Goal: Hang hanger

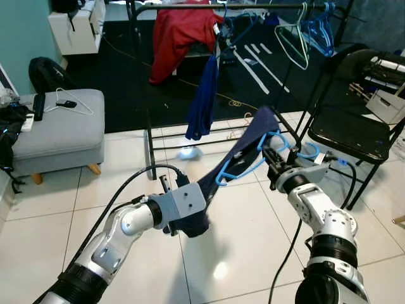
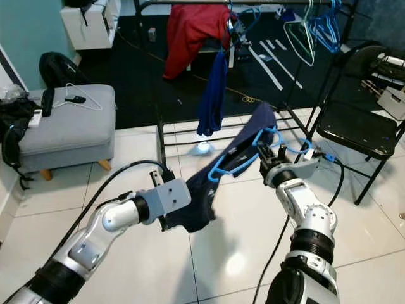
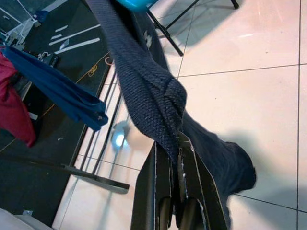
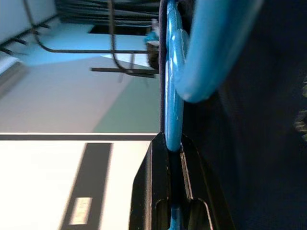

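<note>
A: Hanger (image 1: 243,166) in blue plastic sits mid-scene, well short of the clothes rail (image 1: 266,6) at the far side, with a dark navy garment (image 1: 250,136) draped partly over it.

B: Who holds what?

A: The right gripper (image 4: 173,143) has its 2 fingers clamped together on the hanger's blue bar. The left gripper (image 3: 175,158) has its fingers pinched shut on the lower end of the navy cloth, near and to the left.

B: So which step is this?

A: Fitting the hanger into the garment, I judge. The garment is only partly on the hanger, and nothing is hooked on the rail yet.

B: And the next move?

A: It calls for working the hanger's free end into the garment. The left gripper probably has to keep hold of the cloth meanwhile.

B: Anything in the way?

A: The rail already carries a red garment (image 1: 180,31), a blue garment (image 1: 204,98) hanging low, and several empty hangers (image 1: 310,31) on the right. The free stretch looks to be between those. A black folding chair (image 1: 351,130) stands close on the right, and a grey ottoman (image 1: 60,130) is off to the left, well apart. The rack's lower bars (image 1: 152,152) lie between the robot and the rail.
</note>
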`<state>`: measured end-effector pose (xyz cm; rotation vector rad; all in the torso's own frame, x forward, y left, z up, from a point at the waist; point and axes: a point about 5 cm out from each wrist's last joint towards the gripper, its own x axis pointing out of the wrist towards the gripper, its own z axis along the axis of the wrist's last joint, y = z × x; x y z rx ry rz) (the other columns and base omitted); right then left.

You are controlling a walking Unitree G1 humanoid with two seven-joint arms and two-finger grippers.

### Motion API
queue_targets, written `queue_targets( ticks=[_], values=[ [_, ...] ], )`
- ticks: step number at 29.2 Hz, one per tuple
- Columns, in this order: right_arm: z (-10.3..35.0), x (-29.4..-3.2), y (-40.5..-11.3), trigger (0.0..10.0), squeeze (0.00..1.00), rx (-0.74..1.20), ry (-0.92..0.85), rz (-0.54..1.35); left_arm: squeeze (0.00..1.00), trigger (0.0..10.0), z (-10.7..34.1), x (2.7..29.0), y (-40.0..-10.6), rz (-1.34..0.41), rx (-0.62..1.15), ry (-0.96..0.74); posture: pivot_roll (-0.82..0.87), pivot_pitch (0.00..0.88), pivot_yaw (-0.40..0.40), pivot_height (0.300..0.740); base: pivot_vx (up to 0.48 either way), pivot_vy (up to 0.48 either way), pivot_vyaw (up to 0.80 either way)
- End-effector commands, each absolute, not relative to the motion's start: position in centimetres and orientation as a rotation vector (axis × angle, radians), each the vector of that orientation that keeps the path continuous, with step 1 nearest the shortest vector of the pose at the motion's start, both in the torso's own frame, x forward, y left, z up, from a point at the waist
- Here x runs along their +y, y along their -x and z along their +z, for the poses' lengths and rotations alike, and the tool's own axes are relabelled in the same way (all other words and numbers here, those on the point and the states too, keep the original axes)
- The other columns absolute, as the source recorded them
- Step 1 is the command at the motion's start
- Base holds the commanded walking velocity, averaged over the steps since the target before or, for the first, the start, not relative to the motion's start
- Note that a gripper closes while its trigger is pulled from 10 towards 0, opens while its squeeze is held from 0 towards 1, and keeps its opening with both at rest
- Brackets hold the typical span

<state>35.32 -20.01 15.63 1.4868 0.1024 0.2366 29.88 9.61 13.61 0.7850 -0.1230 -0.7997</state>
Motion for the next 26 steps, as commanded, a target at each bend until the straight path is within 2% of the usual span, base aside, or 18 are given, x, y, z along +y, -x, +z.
queue_targets(
  ticks=[1, 6, 14, 19, 26],
  values=[
    [16.6, -20.4, -35.2, 10.0, 0.00, 0.046, -1.513, 0.263, 0.00, 10.0, 12.9, 10.5, -29.6, -0.790, -0.093, -0.810, -0.04, 0.116, -0.045, 0.740, 0.000, 0.000, 0.00],
    [15.9, -19.5, -34.9, 10.0, 0.00, 0.125, -1.443, 0.274, 0.00, 10.0, 13.9, 10.3, -30.1, -0.763, -0.126, -0.782, -0.04, 0.108, -0.046, 0.740, 0.000, 0.000, 0.00],
    [14.3, -19.7, -34.5, 10.0, 0.00, 0.192, -1.401, 0.214, 0.00, 10.0, 15.7, 10.1, -30.1, -0.761, -0.186, -0.746, -0.04, 0.102, -0.045, 0.740, 0.000, 0.000, 0.00],
    [13.8, -20.0, -34.3, 10.0, 0.00, 0.203, -1.375, 0.186, 0.00, 10.0, 16.5, 9.8, -29.1, -0.834, -0.226, -0.725, -0.04, 0.098, -0.047, 0.740, 0.000, 0.000, 0.00],
    [13.7, -20.8, -34.5, 10.0, 0.00, 0.180, -1.394, 0.134, 0.00, 10.0, 15.9, 9.7, -27.8, -0.951, -0.196, -0.740, -0.03, 0.098, -0.050, 0.740, 0.000, 0.000, 0.00]
  ],
)
